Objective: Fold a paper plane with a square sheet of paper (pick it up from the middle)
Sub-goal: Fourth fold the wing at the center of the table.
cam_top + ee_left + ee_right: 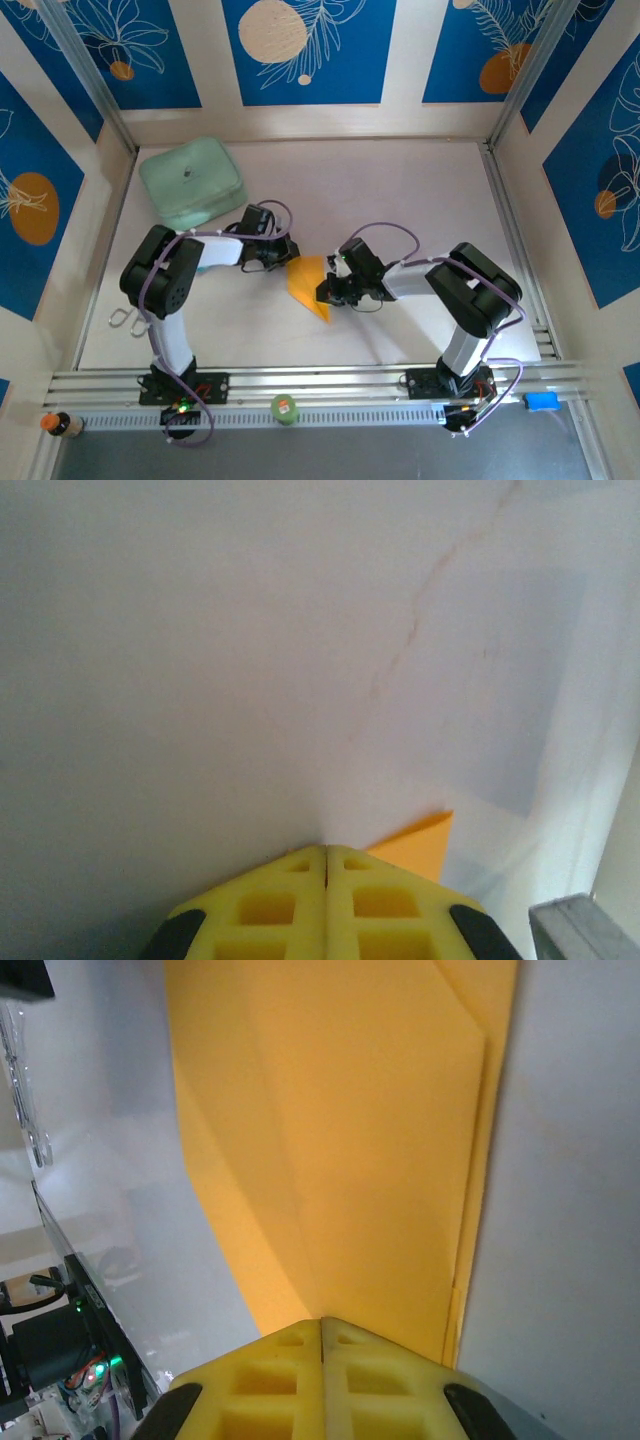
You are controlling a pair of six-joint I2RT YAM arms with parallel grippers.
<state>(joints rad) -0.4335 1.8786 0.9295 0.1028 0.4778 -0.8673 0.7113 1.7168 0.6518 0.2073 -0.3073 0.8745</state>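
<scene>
A white table point(420, 190) sits inside a walled enclosure with blue leaf-patterned panels point(310, 50) on the far, left and right sides. The left gripper point(288, 257) has its jaws fully closed, the yellow fingers point(270, 905) meeting along one seam with nothing seen between them. Its tip point(325, 852) rests at the table surface, just beside a corner of the orange-yellow paper point(420, 845) that projects to its right. The right gripper point(324, 291) is likewise closed pad to pad, and its tip point(322, 1325) meets the near edge of the paper point(340, 1160). Whether any paper is pinched there cannot be told. The paper point(305, 285) lies at the table centre between the two grippers. It is folded, with a layered edge along one side and a point toward the near side. The table right of the paper and toward the far wall is open. A mint-green box point(192, 182) occupies the far left corner, well apart from the paper. An aluminium rail point(350, 385) bounds the near edge.
</scene>
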